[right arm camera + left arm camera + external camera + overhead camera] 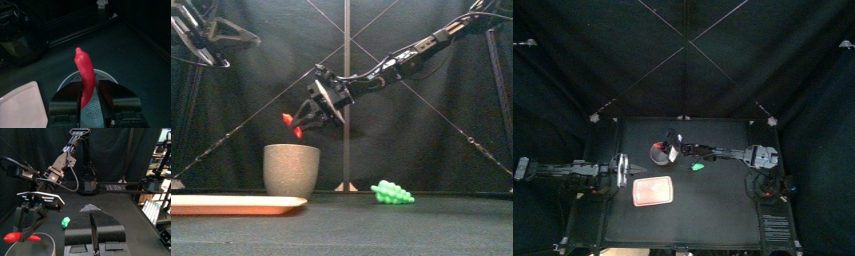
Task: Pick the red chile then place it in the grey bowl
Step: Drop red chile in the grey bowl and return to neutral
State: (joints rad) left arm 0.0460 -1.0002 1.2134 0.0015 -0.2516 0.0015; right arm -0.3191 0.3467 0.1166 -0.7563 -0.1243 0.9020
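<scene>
The red chile [291, 124] hangs aslant just above the rim of the tall grey speckled cup [291, 168], held by my right gripper [309, 113], which is shut on it. In the right wrist view the chile [84, 72] stands between the jaws, with the cup's mouth [101, 76] right below it. From above, the right gripper [668, 153] is over the cup [659, 155] at the table's back middle. My left gripper [93, 228] rests shut at the table's left side, holding nothing, and looks across at the chile [15, 236] and the cup [33, 246].
A flat pink tray [652, 191] lies in front of the cup, toward the table's left. A small green toy [698, 167] sits to the right of the cup, also seen in the front view [392, 192]. The left arm [573, 170] lies along the left edge.
</scene>
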